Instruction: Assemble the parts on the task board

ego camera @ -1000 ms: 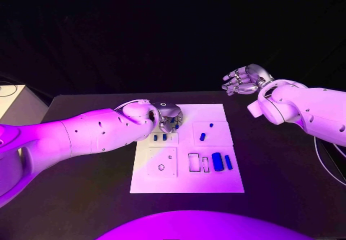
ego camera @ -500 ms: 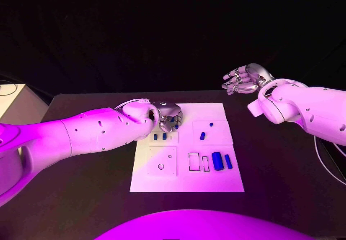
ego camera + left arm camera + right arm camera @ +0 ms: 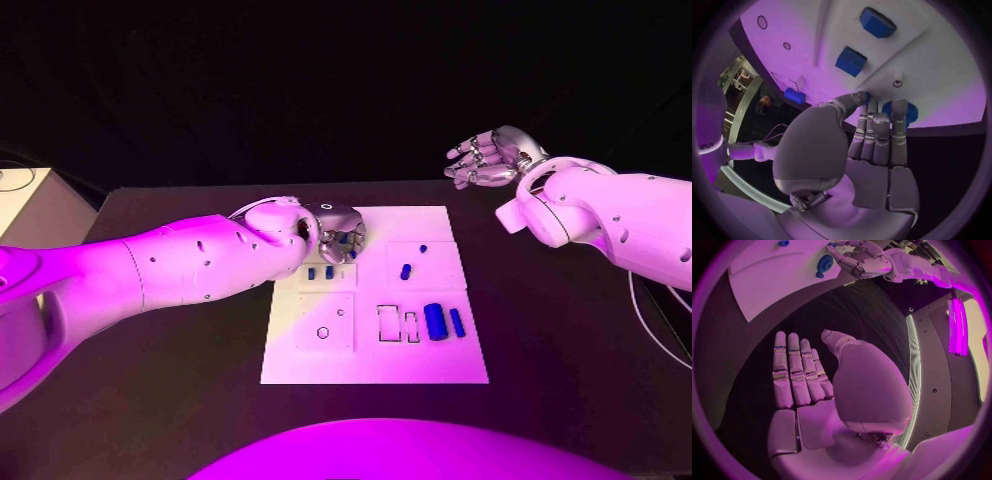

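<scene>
While over task board [image 3: 375, 345] | left robot hand [image 3: 339, 238] curled | right robot hand [image 3: 490, 158] raised, open-fingered

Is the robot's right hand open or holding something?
Open. The right hand has flat, straight fingers, nothing in it, above bare table.

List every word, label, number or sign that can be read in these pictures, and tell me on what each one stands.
No text can be read with certainty.
task board: only outlined slots and small circles, no letters or numbers.
blue parts: no markings visible.
left hand and right hand: no label visible.
white surface in the left wrist view: a short dark marking, too blurred to read.
</scene>
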Controlling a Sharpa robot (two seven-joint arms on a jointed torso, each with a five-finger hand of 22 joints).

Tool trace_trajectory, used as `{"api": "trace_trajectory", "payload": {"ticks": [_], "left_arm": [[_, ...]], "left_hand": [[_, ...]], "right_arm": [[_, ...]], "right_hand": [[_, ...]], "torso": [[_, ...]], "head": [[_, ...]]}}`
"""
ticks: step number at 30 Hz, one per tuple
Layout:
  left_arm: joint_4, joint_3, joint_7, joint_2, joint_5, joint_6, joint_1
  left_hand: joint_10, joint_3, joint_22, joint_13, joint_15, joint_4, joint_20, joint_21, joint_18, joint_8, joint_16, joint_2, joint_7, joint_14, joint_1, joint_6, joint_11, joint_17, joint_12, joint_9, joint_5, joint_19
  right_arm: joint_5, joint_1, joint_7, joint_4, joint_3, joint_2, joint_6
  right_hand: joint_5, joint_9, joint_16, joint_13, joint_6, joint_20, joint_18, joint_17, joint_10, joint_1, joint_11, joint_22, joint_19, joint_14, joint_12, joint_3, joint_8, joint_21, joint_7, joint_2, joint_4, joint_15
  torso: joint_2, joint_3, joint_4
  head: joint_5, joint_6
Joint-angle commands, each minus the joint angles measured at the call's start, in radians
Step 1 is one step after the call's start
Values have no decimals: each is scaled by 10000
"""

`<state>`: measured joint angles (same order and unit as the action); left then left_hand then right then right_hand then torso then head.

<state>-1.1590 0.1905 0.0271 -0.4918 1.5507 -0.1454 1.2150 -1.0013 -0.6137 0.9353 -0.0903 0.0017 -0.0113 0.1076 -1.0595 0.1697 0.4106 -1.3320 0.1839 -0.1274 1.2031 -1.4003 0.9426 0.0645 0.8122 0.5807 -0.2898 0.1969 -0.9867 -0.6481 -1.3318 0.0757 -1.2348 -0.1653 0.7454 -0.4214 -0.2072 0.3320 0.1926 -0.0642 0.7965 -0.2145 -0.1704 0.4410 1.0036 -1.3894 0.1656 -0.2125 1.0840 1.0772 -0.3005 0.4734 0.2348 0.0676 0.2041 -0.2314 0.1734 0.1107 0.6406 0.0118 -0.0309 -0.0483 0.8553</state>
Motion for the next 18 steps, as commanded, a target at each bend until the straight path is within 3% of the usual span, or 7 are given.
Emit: {"api": "trace_trajectory", "payload": {"ticks": [1, 14, 18], "left_arm": [[17, 1, 82, 25, -28, -28, -6], [-222, -13, 283, -188, -461, -398, -30], [-425, -115, 340, -365, -716, -473, -34]], "left_hand": [[-71, 17, 49, 2, 2, -67, 10, -73, -39, 4, -53, -89, -4, 87, -17, 70, -3, 48, -60, -41, -43, -73], [-159, 21, 134, 17, 7, -83, 11, -149, -62, -43, -83, -95, -36, 152, 8, 109, 16, 90, -186, -63, -43, -166], [-185, 24, 130, 26, 14, -88, 16, -146, -62, -70, -86, -84, -56, 162, 27, 114, 31, 85, -245, -69, -42, -167]], "right_arm": [[9, 0, 42, -9, 6, -3, 50], [9, 0, 45, -11, 6, -1, 64], [9, 1, 44, -9, 6, 9, 67]], "right_hand": [[-55, -5, -60, 8, 88, -17, -128, -13, 83, 121, 4, 9, -43, 80, 47, -13, -24, -4, 321, 7, -52, 2], [-55, -5, -60, 8, 88, -17, -128, -13, 83, 121, 4, 9, -43, 80, 47, -13, -24, -4, 321, 7, -52, 2], [-55, -5, -60, 8, 88, -17, -128, -13, 83, 121, 4, 9, -43, 80, 47, -13, -24, -4, 321, 7, -52, 2]], "torso": [[-1, -2, 1], [-1, -10, 1], [-2, -9, 8]], "head": [[-5, -6], [6, -41], [18, -57]]}}
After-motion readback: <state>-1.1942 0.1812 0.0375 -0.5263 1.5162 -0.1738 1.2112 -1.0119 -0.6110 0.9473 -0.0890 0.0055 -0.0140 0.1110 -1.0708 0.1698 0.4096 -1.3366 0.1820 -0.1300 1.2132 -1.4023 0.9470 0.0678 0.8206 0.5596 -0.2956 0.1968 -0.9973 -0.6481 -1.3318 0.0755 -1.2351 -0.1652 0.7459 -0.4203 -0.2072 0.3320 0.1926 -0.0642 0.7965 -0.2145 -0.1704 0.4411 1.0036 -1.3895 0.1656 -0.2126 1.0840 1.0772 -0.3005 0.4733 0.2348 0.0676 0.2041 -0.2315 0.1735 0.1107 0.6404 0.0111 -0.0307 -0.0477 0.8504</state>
